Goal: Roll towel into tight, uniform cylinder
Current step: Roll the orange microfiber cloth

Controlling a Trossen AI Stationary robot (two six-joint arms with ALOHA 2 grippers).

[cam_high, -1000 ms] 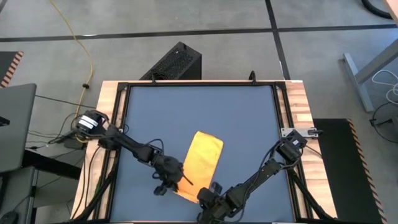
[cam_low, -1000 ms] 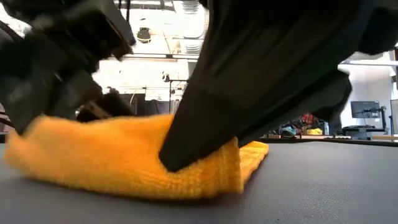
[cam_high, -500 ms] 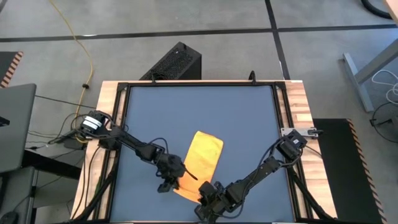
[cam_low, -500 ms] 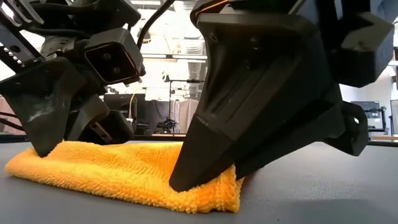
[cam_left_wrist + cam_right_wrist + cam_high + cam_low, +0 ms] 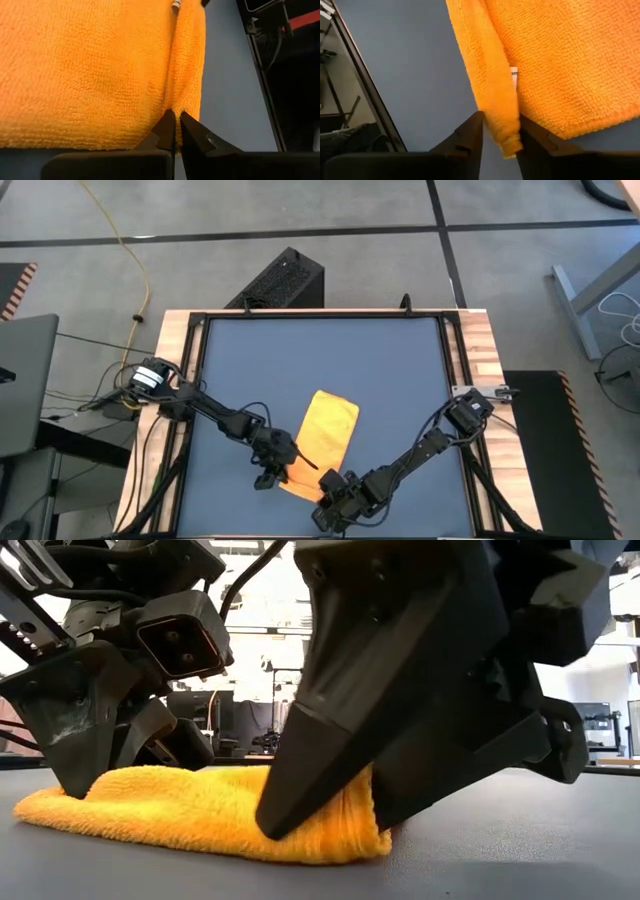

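Yellow towel point(image 5: 323, 444) corners hidden under both end effectors.

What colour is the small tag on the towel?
White, with tiny dark print; the tag on the yellow towel shows best in the right wrist view.

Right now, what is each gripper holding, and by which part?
Only the left one holds the towel by its near edge: left gripper pinches it, right gripper is letting go of the rolled fold.

No readable text, brand, number or sign appears in any view. The only printed item is a small white tag point(image 5: 514, 75) on the yellow towel point(image 5: 560, 60), seen in the right wrist view beside the towel's rolled edge; its dark marks are too small to make out.
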